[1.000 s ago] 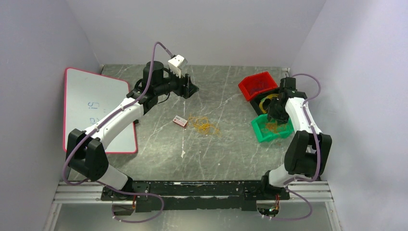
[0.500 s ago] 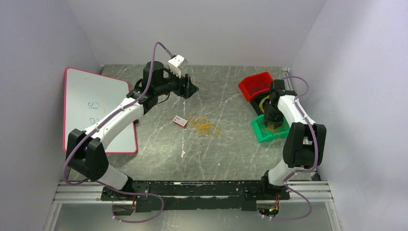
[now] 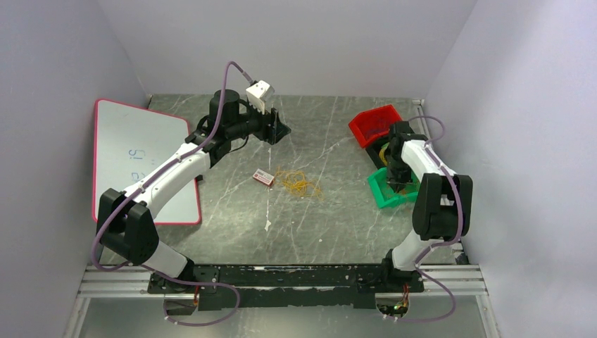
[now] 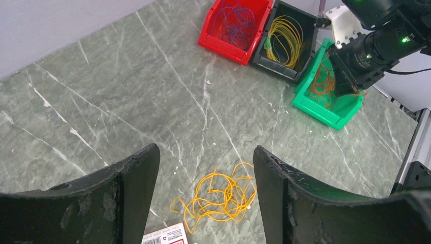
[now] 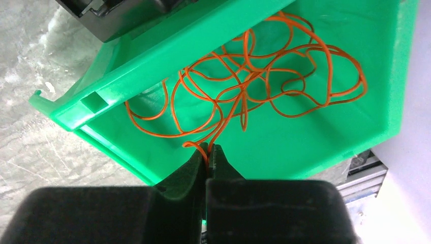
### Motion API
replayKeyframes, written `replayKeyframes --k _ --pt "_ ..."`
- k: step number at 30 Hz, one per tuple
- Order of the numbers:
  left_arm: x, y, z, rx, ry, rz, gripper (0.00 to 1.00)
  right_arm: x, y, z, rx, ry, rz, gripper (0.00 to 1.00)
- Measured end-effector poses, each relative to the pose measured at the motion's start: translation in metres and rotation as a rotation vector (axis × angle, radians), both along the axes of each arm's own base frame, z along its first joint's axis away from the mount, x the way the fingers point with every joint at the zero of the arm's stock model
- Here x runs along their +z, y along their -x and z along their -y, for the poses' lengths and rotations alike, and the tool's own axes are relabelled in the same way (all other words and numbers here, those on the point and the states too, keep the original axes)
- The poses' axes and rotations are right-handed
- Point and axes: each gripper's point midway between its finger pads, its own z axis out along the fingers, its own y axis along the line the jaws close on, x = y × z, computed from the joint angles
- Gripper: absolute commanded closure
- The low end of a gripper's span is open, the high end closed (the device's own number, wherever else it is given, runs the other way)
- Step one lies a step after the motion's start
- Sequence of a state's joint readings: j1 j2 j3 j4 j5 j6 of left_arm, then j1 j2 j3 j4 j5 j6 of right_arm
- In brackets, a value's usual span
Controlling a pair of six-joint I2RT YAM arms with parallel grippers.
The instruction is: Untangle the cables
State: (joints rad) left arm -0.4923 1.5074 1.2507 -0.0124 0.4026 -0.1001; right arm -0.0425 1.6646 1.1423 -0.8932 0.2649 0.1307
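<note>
Two pincers show here, and they stand quite differently. On the left, the left pincer [image 4: 206,152] hangs above the grey marbled table [image 4: 91,101] with its jaws wide apart, holding nothing and touching nothing. A tangle of yellow-orange cables [image 4: 223,195] lies loose on the tabletop, seen between the pincer's two fingers and clear of both. A small white and red box lies just beside the tangle, on the left finger's side. Well beyond this pincer, up and to the right in its wrist view, three bins stand close together. They are a red bin [image 4: 226,51] with thin blue wires [image 4: 234,20] in it, a black bin [image 4: 279,68] holding a yellow coil [image 4: 287,33], and a green bin [image 4: 317,109].

Further right, the right pincer [image 5: 209,150] reaches down into that green bin, its jaws pressed together on one strand of an orange cable [image 5: 264,76]. The pinched strand loops up right at the fingertips. The rest of the cable sprawls in loose curls across the bin floor ahead of the pincer. The black bin sits just past the green bin's rim, up and to the left of the fingertips in the wrist view.
</note>
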Motion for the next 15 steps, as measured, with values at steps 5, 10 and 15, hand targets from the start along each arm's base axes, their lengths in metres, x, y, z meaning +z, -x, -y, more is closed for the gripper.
replayKeyframes --k 5,10,15 --pt "0.000 0.000 0.000 0.000 0.000 0.000 0.28 0.019 -0.011 0.007 -0.006 0.039 0.042 1.00" --pt "0.000 0.000 0.000 0.000 0.000 0.000 0.28 0.058 -0.037 0.013 -0.011 0.076 0.154 1.00" --pt "0.000 0.000 0.000 0.000 0.000 0.000 0.27 0.081 -0.055 0.017 -0.005 0.095 0.227 1.00"
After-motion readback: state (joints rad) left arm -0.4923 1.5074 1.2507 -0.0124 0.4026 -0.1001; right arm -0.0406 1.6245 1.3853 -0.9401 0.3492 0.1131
